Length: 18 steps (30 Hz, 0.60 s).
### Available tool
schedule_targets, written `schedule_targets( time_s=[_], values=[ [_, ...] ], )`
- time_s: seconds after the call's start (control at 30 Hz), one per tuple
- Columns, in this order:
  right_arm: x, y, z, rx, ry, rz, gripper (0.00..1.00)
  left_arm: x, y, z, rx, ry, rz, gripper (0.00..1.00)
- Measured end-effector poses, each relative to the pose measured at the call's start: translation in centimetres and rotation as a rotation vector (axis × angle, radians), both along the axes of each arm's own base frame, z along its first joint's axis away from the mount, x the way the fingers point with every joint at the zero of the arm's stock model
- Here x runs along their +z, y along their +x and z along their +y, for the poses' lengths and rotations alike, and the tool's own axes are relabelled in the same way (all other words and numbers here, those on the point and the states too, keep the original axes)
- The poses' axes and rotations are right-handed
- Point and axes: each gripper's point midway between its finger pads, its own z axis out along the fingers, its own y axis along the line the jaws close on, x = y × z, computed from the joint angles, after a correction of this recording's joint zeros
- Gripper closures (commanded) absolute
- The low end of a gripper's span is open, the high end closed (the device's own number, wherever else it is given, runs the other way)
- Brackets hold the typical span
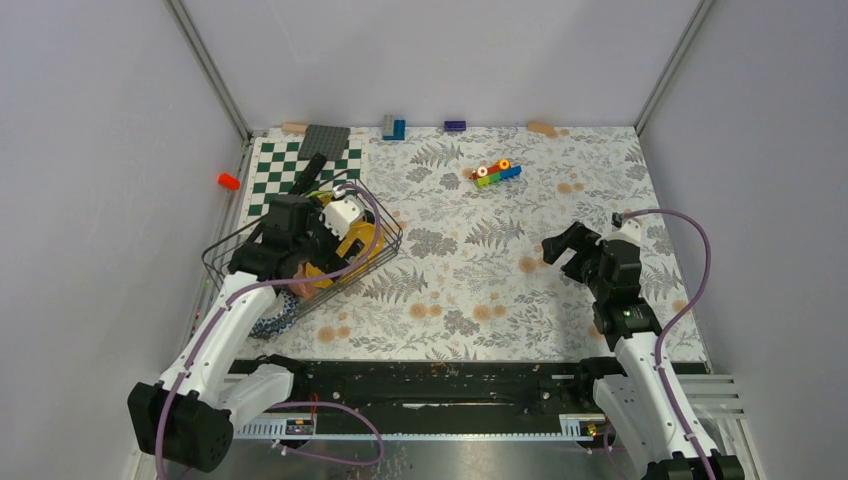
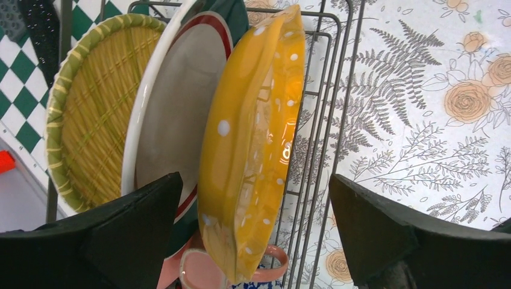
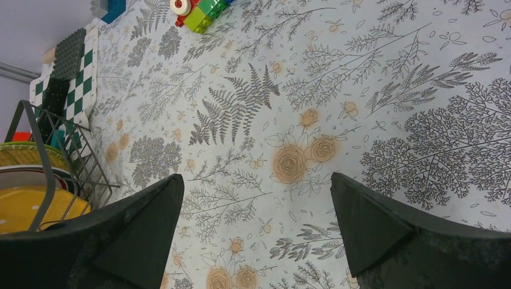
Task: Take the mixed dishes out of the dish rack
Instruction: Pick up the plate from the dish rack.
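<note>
Overhead and wrist views of a two-arm station at a floral-patterned counter (image 1: 480, 290). The dish rack (image 3: 33, 156), a black wire basket, stands at the counter's left side, just in front of a green-and-white chequered board (image 1: 275, 165). The left arm reaches over it, hiding much of it from above. Three plates stand on edge in the rack, side by side and leaning. The lime-green plate (image 2: 90, 108) is nearest the chequered board. The white plate with dark green-and-red rim (image 2: 175, 108) is in the middle. The yellow plate (image 2: 253, 120), dotted white, is nearest the rack's wire wall and the open counter. A pink cup (image 2: 199, 271) lies low in the rack beneath the yellow plate's lower edge. The left gripper (image 2: 253, 180) hangs above the plates with its jaws spread wide, one finger over the white plate and the other outside the rack wall. The yellow plate's edge lies between them, and neither finger touches a dish. The right gripper (image 3: 256, 180) is likewise wide and holds nothing. It is poised over bare counter at the right, well apart from the rack. A cluster of coloured toy bricks (image 1: 497, 172) sits near the far edge of the counter.
</note>
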Motion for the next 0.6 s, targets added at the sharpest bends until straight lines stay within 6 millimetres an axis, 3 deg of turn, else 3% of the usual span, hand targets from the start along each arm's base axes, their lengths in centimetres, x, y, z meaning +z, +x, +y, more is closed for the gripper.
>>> schedule_targets(
  time_s=[0.4, 0.6],
  values=[
    [-0.3, 0.1, 0.2, 0.010, 0.005, 0.001, 0.01, -1.3, -0.6, -1.0, -0.075, -0.020, 0.033, 0.20],
    [-0.2, 0.0, 0.4, 0.023, 0.010, 0.001, 0.01, -1.7, -0.9, -1.0, -0.098, -0.010, 0.032, 0.38]
  ],
)
